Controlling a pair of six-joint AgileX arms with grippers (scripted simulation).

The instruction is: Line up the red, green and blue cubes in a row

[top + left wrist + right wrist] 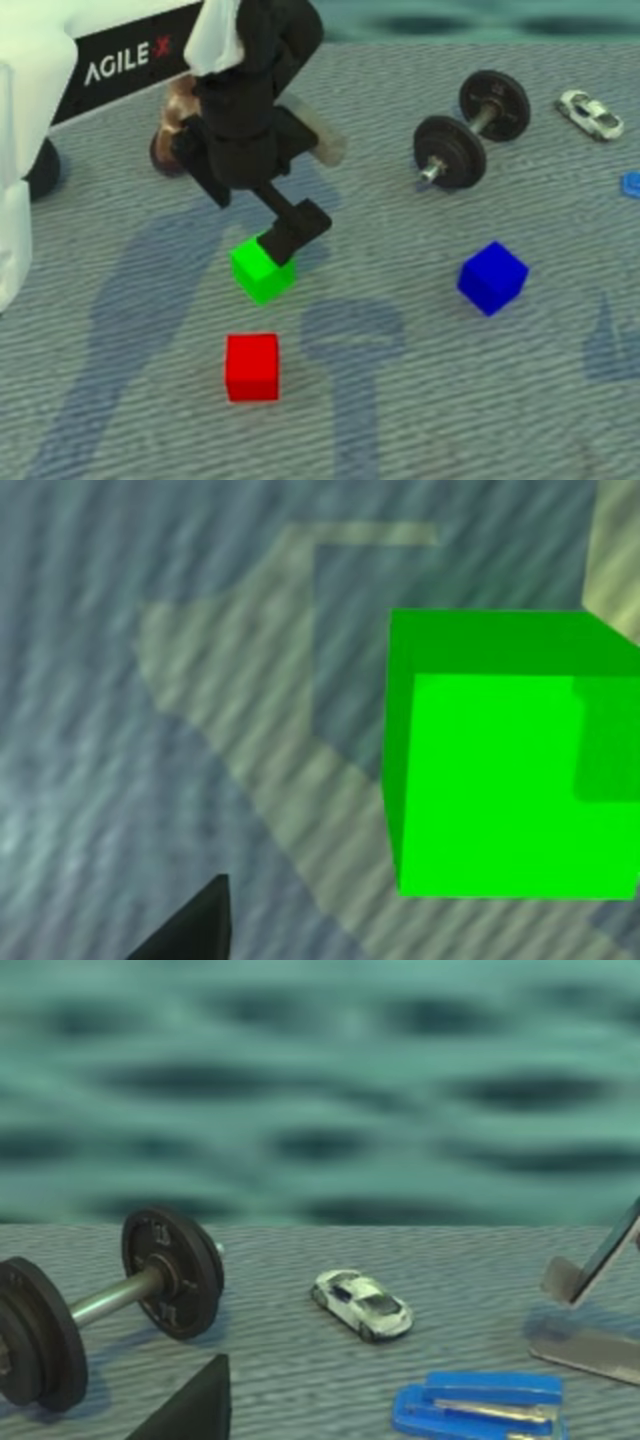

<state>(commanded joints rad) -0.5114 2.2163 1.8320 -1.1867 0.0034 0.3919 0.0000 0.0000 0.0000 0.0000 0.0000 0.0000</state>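
The green cube (262,270) lies left of the table's middle, and my left gripper (291,236) hangs open right over its far right corner. In the left wrist view the green cube (500,770) fills the frame close up, with one dark fingertip (195,930) off to its side and nothing between the jaws. The red cube (252,367) sits just in front of the green one, nearer the front edge. Well to the right rests the blue cube (492,277), turned at an angle. Of my right gripper only one fingertip (195,1410) shows, open and parked off the top view.
A black dumbbell (470,130) lies at the back right, with a white toy car (590,113) beyond it. A flat blue piece (631,184) sits at the right edge. A brown object (172,122) is partly hidden behind the left arm. A metal stand (590,1310) appears in the right wrist view.
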